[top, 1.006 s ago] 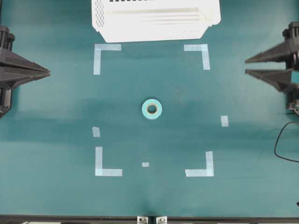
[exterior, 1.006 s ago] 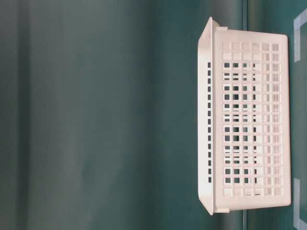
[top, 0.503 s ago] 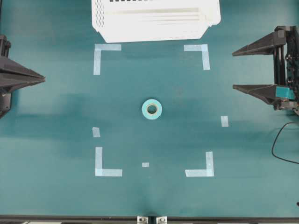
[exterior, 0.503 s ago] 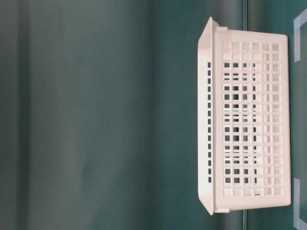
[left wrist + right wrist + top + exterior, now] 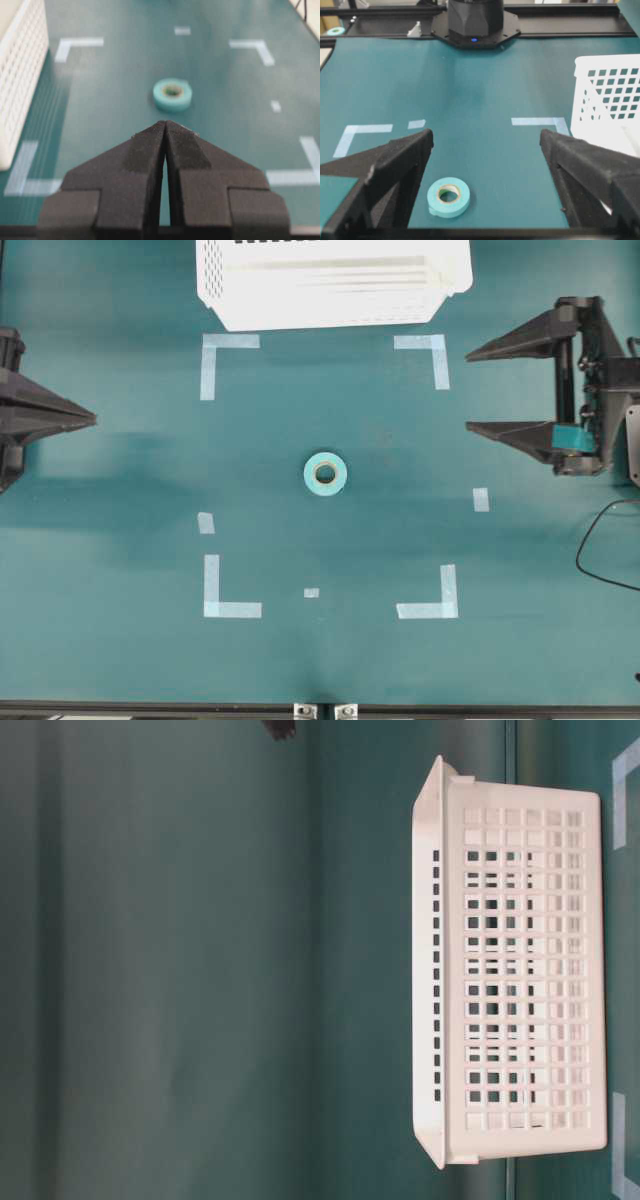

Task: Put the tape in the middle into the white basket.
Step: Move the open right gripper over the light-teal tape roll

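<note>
At the right edge of the overhead view, the right gripper stands with its jaws spread wide and nothing between them, both tips pointing inward toward the tape, which lies flat at the middle of the green table, well apart from either arm. Opposite it, at the left edge, the left gripper has its jaws pressed together to a point, holding nothing. Beyond the tape, at the far edge past the pale corner marks, sits the white basket, upright.
</note>
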Robot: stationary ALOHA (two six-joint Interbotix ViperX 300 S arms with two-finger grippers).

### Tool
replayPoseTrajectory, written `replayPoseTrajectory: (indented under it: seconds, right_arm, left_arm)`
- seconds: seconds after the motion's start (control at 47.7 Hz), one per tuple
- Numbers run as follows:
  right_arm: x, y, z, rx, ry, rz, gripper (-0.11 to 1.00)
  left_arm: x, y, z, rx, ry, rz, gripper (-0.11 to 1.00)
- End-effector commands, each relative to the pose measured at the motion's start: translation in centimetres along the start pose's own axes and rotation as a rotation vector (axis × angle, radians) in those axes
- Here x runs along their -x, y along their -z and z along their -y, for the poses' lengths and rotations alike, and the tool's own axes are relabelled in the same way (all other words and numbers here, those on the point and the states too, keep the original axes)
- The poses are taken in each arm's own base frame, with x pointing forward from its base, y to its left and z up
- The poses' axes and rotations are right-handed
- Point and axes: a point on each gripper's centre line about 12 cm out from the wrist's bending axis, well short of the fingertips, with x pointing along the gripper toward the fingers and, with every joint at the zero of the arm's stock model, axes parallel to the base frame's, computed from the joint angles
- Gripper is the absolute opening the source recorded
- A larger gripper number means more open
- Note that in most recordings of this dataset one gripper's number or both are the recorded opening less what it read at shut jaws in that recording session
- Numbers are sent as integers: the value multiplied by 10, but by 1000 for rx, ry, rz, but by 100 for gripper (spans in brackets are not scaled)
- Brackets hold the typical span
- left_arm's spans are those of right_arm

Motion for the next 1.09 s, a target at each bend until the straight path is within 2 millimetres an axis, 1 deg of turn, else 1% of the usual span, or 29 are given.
replayPoseTrajectory:
  seconds: [0.0,0.084,0.356,0.755,1.069]
  right_arm:
    - [-8,-10,-1,-3,-4,32,100]
    - [-15,-9,-1,-3,-1,15,100]
    - [-39,-2,0,-8,10,-42,100]
    - [-77,18,4,-12,31,-157,100]
    - [-98,31,1,-9,25,-208,100]
  left_arm:
    - [0,1,0,1,3,-12,-11]
    - [1,6,0,1,3,-29,-11]
    - [4,14,0,7,3,-28,-11]
    - [5,14,0,9,2,-18,-11]
    - [5,17,0,9,2,-25,-11]
